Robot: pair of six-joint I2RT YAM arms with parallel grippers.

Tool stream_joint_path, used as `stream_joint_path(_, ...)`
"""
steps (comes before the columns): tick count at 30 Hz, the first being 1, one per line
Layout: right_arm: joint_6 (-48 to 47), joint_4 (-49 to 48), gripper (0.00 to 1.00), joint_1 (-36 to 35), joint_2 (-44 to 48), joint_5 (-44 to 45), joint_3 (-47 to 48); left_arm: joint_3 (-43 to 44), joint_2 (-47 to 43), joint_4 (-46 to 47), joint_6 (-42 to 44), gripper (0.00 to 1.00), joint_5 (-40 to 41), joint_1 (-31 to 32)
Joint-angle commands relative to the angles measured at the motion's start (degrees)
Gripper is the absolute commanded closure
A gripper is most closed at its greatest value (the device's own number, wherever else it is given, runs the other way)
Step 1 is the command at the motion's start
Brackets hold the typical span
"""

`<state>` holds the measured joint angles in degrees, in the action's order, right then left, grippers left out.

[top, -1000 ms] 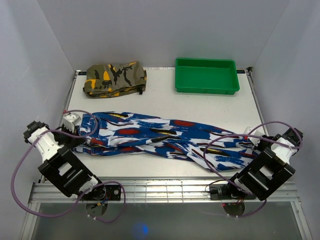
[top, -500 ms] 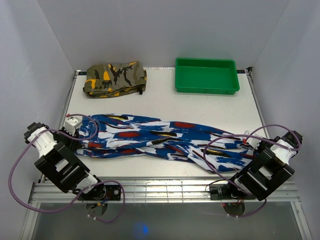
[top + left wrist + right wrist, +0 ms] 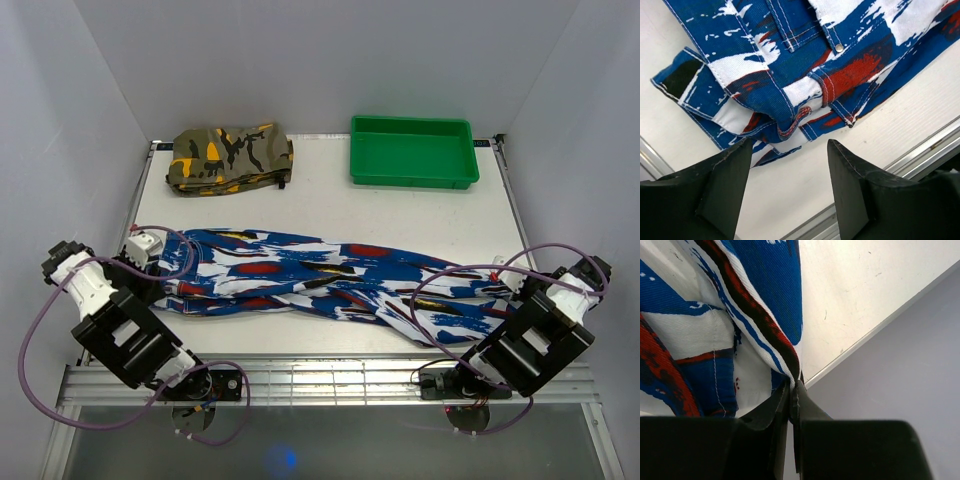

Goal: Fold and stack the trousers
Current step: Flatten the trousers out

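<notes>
The blue-print trousers [image 3: 330, 275] lie stretched lengthwise across the near half of the table, waist end at the left and leg ends at the right. My left gripper [image 3: 152, 268] sits just off the waist end. In the left wrist view its jaws [image 3: 790, 145] stand open over bare table, with the crumpled waistband [image 3: 790, 75] just beyond the fingertips and nothing between them. My right gripper [image 3: 512, 290] is at the leg ends. In the right wrist view it [image 3: 795, 384] is shut on a folded hem of the trousers [image 3: 765, 315].
A folded camouflage garment [image 3: 230, 157] lies at the back left. A green tray [image 3: 412, 150] stands at the back right. White walls close in both sides. The slotted metal rail [image 3: 330, 375] runs along the table's near edge.
My left gripper has opened and let go of the waistband, which now rests on the table. The right gripper, still shut on the hem, has hardly moved.
</notes>
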<state>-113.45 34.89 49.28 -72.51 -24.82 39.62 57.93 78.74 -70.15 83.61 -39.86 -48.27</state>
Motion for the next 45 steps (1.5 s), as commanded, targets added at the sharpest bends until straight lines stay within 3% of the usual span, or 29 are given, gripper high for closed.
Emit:
stream_joint_path(1,-3.53,1.14,0.92,0.38,-0.70,-0.93,2.75,1.05,-4.55,-1.39,8.13,0.27,-0.49,-0.24)
stream_joint_path(4,-2.84,1.84,0.92,0.47,-1.05,-0.93,3.45,0.26,-9.37,-0.87,17.94,0.27,-1.97,-0.16)
stream_joint_path(7,-2.66,2.02,0.92,0.47,-1.14,-1.02,3.71,0.25,-10.10,-0.69,21.22,0.27,-2.68,0.72)
stream_joint_path(22,-0.55,2.55,0.92,0.38,-4.13,-0.32,7.14,-1.06,-1.93,4.84,26.95,0.28,7.77,15.66)
stream_joint_path(33,1.21,4.30,0.92,0.47,-6.68,-0.58,9.95,-9.67,-3.24,10.47,34.33,0.39,13.93,16.63)
stream_joint_path(45,0.77,4.83,0.92,0.38,-5.62,-1.20,9.43,-11.43,-10.53,6.43,38.54,0.32,11.11,16.63)
